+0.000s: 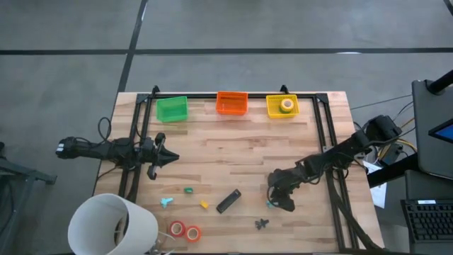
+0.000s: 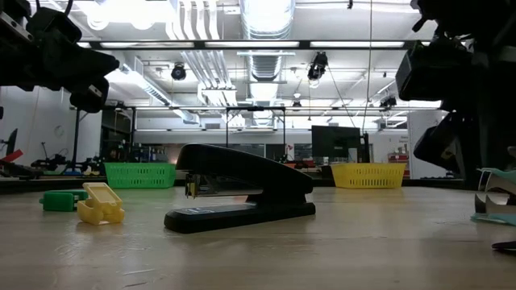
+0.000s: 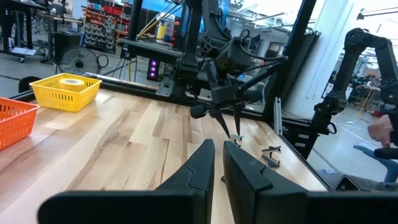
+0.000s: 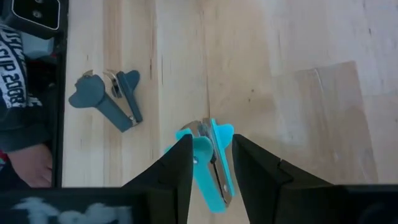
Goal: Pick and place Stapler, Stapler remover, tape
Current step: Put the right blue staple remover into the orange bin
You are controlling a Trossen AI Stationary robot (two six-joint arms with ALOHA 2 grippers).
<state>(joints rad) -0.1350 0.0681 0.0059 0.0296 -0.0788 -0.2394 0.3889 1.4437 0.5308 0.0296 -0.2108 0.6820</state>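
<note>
While the right gripper (image 1: 281,202) is hanging low over the front right part of the wooden table (image 1: 233,149), its two dark fingers (image 4: 177,165) are standing apart on either side of a light-blue staple remover (image 4: 208,163), which is lying on the boards between them; I cannot tell whether the pads are touching it, but the gripper is only partly open and is closing. Just beside that spot, nearer the table's front edge, a dark grey staple remover (image 4: 109,99) is lying on its own. Along the front of the table two red-orange tape rolls (image 1: 185,230) are sitting side by side, next to a large white cylinder (image 1: 112,225) that is standing at the front left corner. A little farther in, the black stapler (image 1: 228,201) is resting flat and untouched, with a small yellow piece (image 1: 204,205), a green piece (image 1: 189,190) and another light-blue remover (image 1: 166,202) lying to its left. Farther back on the left side, the left gripper (image 1: 167,157) is hovering above the bare boards, well apart from all of these, with its fingers (image 3: 202,165) drawn nearly together around nothing. Along the far edge three small baskets are lined up: a green basket (image 1: 171,109), an orange basket (image 1: 231,103) and a yellow basket (image 1: 282,106), and the yellow one is holding a yellow tape roll (image 1: 287,105).
</note>
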